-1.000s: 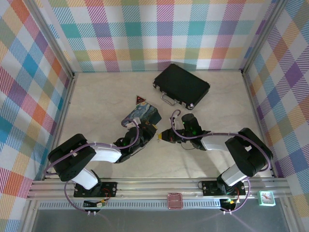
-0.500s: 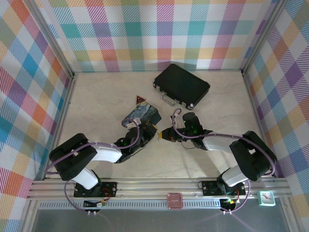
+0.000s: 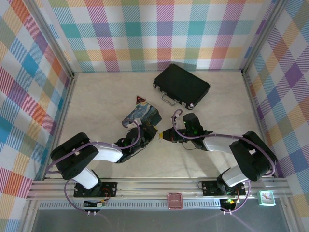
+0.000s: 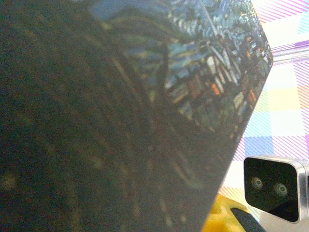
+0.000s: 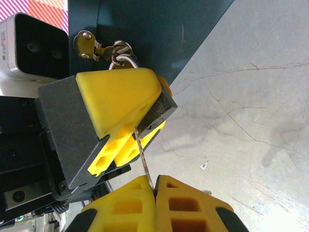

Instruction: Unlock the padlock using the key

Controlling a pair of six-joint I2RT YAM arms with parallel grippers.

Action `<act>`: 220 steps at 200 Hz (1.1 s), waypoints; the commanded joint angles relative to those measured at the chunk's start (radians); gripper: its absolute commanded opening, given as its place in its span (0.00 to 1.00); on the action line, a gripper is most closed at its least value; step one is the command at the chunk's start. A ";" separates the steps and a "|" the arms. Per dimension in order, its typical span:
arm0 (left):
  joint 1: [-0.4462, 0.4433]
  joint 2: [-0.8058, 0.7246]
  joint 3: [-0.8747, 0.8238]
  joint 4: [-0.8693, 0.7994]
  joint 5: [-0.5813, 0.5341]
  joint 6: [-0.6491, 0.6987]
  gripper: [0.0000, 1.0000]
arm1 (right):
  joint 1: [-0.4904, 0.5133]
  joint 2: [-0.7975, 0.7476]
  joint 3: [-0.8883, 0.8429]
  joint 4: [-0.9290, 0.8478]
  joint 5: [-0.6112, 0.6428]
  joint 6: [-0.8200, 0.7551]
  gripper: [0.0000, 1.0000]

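One key (image 5: 141, 150) pinched by right end effector (image 5: 154, 186); left end effector (image 5: 153, 111) clamps one padlock (image 5: 164, 106).

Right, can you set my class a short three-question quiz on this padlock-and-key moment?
1. True or false: the right claw is shut on the key.
2. Which grips the padlock? A) left claw B) right claw
3. Fill in: the padlock's shackle hangs from the hasp of the blue ____.
Key: 1 true; 2 A; 3 tin.
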 commanded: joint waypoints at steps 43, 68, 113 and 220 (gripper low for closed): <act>-0.005 -0.023 0.025 0.067 0.001 -0.001 0.00 | 0.005 0.005 -0.024 0.036 -0.015 0.017 0.00; -0.006 -0.032 0.026 0.059 0.001 0.005 0.00 | 0.006 0.012 -0.023 0.044 -0.018 0.013 0.00; -0.008 -0.030 0.032 0.053 0.002 0.010 0.00 | 0.007 0.001 -0.039 0.065 -0.021 0.024 0.00; -0.023 -0.019 0.027 0.094 -0.036 0.003 0.00 | 0.017 0.001 -0.060 0.077 -0.011 0.036 0.00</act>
